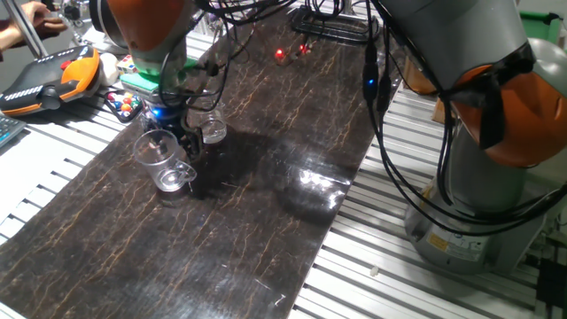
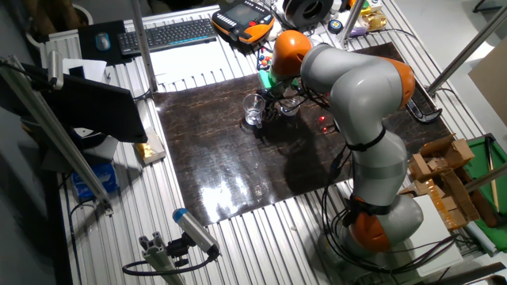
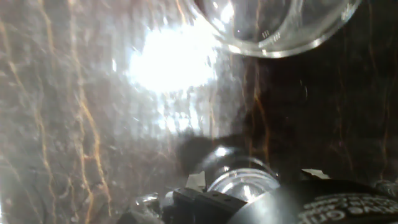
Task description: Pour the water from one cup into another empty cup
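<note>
Both cups stand upright on the dark marbled surface [image 1: 266, 177]. The wider glass cup [image 1: 165, 164], with its looped handle, sits nearest the fixed camera; the narrower thick-based cup [image 1: 213, 129] stands just beside it, farther back. The pincer [image 1: 182, 142] hangs low between the two, close against the wider cup at its handle side. Its jaws are apart, not clamped on the handle; the hand view shows only glass rims and glare. The water is not discernible. Judged from this arrangement, no pouring has begun: grasping, lifting, tilting all remain.
</note>
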Robot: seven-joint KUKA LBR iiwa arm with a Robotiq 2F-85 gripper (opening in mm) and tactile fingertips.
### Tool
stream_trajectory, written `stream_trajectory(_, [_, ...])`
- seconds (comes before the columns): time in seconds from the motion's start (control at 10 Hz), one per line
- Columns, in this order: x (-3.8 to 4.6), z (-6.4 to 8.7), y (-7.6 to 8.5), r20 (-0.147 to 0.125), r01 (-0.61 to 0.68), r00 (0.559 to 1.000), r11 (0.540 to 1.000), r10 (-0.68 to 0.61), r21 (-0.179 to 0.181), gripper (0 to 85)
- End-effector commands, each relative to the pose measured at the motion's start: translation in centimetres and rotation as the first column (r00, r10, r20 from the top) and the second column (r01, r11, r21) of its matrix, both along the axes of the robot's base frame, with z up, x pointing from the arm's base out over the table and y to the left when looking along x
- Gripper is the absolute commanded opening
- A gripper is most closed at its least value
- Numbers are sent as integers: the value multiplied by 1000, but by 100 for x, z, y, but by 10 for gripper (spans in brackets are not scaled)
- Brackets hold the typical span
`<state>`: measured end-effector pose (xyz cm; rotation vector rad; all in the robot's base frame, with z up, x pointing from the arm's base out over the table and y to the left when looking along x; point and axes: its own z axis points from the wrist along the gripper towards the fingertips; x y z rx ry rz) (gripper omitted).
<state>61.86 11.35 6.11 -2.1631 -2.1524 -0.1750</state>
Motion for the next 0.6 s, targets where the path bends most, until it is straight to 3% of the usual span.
stream_trajectory(0.0, [23,45,-40,0,-6,1000,1000,6,-9,750])
stream_trajectory(0.2, [68,247,-137,-12,-26,1000,999,26,-31,743])
stream_trajectory(0.5, [64,602,-252,-32,-61,998,996,59,-62,697])
